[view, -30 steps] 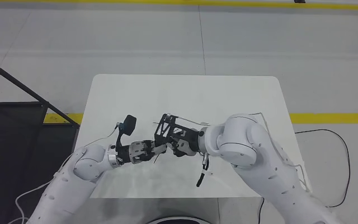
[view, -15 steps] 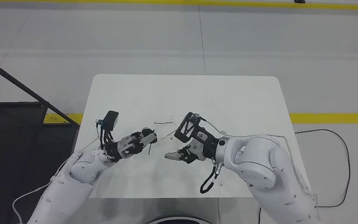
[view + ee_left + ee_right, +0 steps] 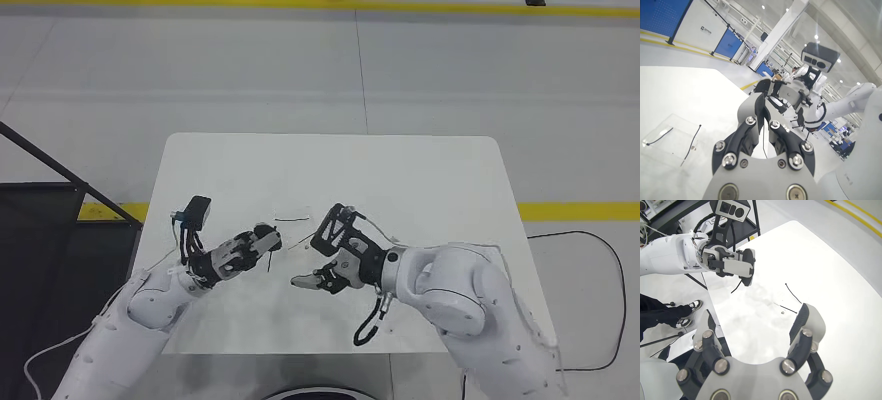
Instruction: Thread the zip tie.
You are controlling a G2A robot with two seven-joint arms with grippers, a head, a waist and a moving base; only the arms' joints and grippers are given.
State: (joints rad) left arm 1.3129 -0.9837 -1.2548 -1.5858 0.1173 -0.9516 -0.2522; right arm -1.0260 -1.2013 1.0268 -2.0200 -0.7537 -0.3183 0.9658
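Left of centre in the top view, left end effector (image 3: 264, 240) is pinching zip tie (image 3: 736, 288); right end effector (image 3: 756, 313) is hanging open.
Judged to be handling light, springy, slick; grip near its head end.

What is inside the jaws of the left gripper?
A thin black zip tie is clamped in the shut left gripper; one end hangs free below the jaws. The clamped stretch itself is covered by them.
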